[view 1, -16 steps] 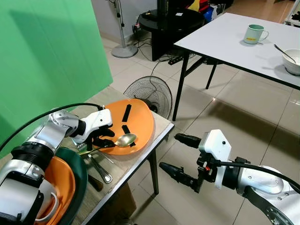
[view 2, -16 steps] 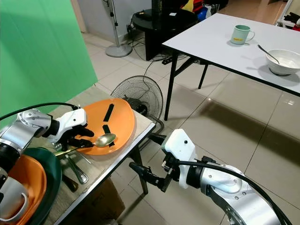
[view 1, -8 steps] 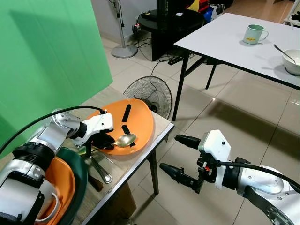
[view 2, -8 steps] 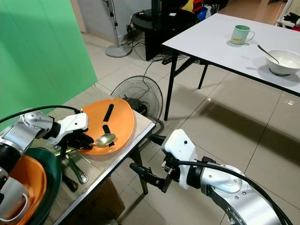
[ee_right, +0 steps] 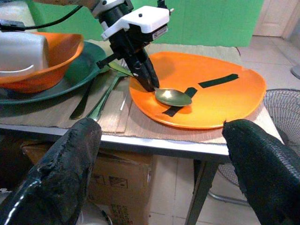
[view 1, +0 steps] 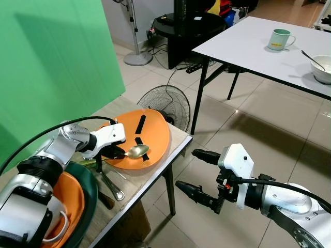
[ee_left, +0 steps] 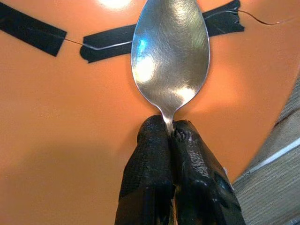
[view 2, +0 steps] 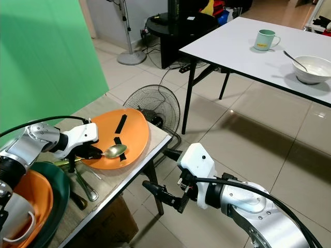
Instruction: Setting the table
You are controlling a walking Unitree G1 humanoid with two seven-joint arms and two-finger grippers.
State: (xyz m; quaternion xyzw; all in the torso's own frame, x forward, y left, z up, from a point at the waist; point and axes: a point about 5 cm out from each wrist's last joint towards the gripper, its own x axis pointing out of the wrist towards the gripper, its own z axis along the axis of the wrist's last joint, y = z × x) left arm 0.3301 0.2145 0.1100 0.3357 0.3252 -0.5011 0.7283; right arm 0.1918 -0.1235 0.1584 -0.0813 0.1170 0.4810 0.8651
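My left gripper point(view 1: 118, 153) is shut on the neck of a metal spoon point(view 1: 137, 151), whose bowl point(ee_left: 170, 56) hovers over the near part of an orange plate point(view 1: 154, 132) with black tape strips. The plate lies at the corner of a small side table point(view 1: 178, 138). In the right wrist view the left gripper's fingers point(ee_right: 143, 72) pinch the spoon point(ee_right: 172, 97) above the plate point(ee_right: 225, 101). My right gripper point(view 1: 195, 173) is open, hanging in the air beside the side table, higher than its top, with nothing between its fingers.
Loose cutlery point(view 1: 111, 187) lies on the side table beside a dark green dish point(view 1: 88, 201) holding an orange bowl point(view 1: 70, 204) and a white cup point(view 1: 51, 227). A floor fan point(view 1: 165, 103) stands behind. The white dining table point(view 1: 258, 44) carries a green mug point(view 1: 280, 39) and a white bowl point(view 1: 321, 67).
My left gripper has drawn back slightly toward the plate's near edge with the spoon, and the spoon is still at about the same height. The right arm has stayed put.
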